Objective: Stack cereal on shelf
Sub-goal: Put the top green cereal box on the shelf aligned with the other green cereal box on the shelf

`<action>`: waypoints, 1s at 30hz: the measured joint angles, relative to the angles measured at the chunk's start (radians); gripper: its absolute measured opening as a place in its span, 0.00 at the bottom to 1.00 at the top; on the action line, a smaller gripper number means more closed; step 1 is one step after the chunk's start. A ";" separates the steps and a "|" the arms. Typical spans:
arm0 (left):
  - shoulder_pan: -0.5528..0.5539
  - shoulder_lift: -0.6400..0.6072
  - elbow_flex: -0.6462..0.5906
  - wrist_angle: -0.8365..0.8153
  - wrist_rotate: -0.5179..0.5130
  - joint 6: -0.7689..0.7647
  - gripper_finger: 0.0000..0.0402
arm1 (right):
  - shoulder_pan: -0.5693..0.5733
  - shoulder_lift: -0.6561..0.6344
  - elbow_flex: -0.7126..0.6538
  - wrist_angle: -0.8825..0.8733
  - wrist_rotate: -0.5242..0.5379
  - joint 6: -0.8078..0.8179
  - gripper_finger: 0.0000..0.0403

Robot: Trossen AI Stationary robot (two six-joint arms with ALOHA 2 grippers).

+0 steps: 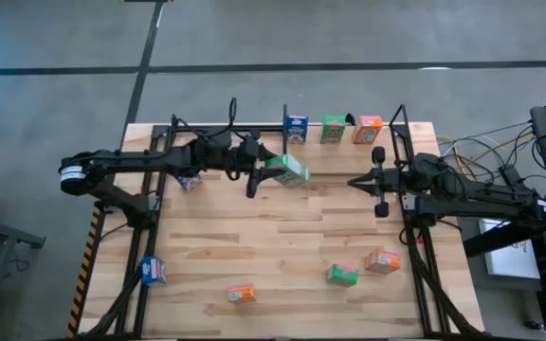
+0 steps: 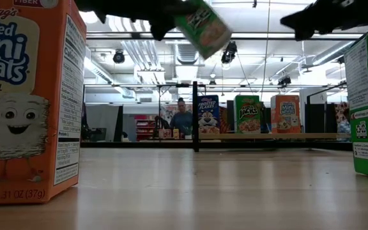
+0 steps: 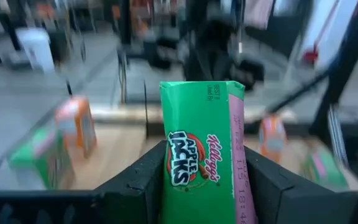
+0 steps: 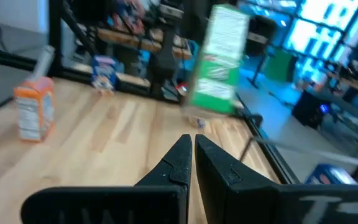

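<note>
My left gripper (image 1: 271, 169) clamps the green Apple Jacks cardboard box (image 1: 287, 169), tilted; the light-wood black-framed shelf (image 1: 349, 142) lies just beyond, with no free space left of the blue box (image 1: 297, 129).

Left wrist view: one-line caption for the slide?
Left gripper holds a green Apple Jacks box between its fingers, facing the right arm across the table.

Orange cereal box (image 2: 27, 102) cut off at frame edge — far boxes (image 3: 73, 124) perhaps motion-blurred
</note>
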 joint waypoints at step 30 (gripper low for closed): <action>0.006 0.591 0.636 -0.268 -0.194 0.150 0.35 | 0.000 -0.147 -0.026 -0.021 -0.204 -0.023 0.03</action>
